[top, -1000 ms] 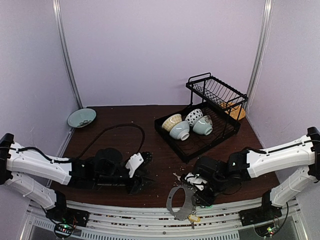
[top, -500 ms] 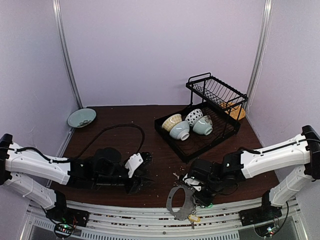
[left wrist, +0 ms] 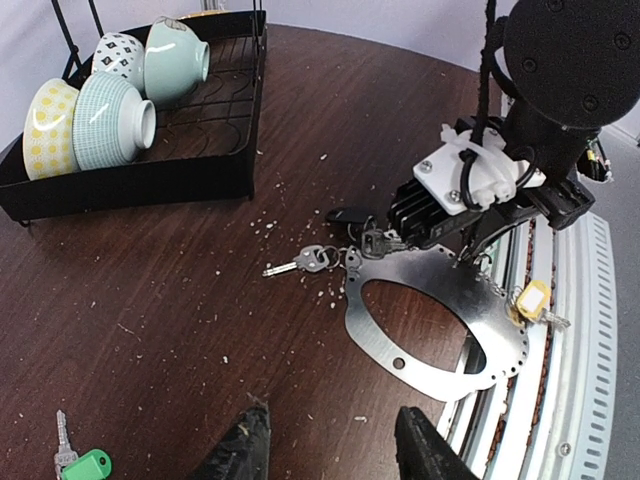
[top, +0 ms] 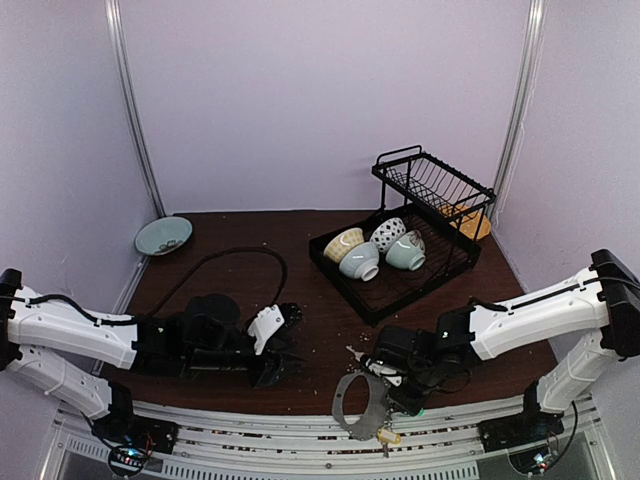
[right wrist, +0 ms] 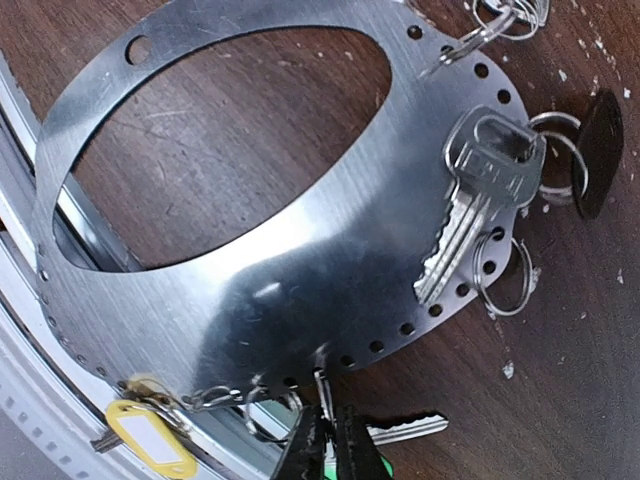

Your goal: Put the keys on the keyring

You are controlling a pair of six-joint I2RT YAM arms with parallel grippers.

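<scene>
Keyring (right wrist: 330,300): flat silver oval, holes all round its rim. It lies at the near edge of the worktop (left wrist: 150,300), one end hanging out over the rail (left wrist: 590,330). Long axis runs roughly far-to-near. Small rings hang from several rim holes; a yellow-tagged key (right wrist: 150,438) dangles at the rail end.

Silver key (right wrist: 470,205) rests flat on the band, head at the rim, blade pointing inward along the band toward my fingertips.

Loose key (left wrist: 295,266) sits on the worktop just off the oval's far end, blade pointing away from it.

My right hand (right wrist: 327,445) is at the oval's rim, tips pressed together. A thin bit of metal runs from the rim down between them, with a green head just beside. Whether I truly grip it, I cannot tell.

My left hand (left wrist: 335,445) is spread, nothing between the fingers, well apart from the oval. A green-headed key (left wrist: 85,465) lies near it.

Judgement: the right hand is the nearer, so the rim work falls to it; the left is better placed for the green-headed key.
</scene>
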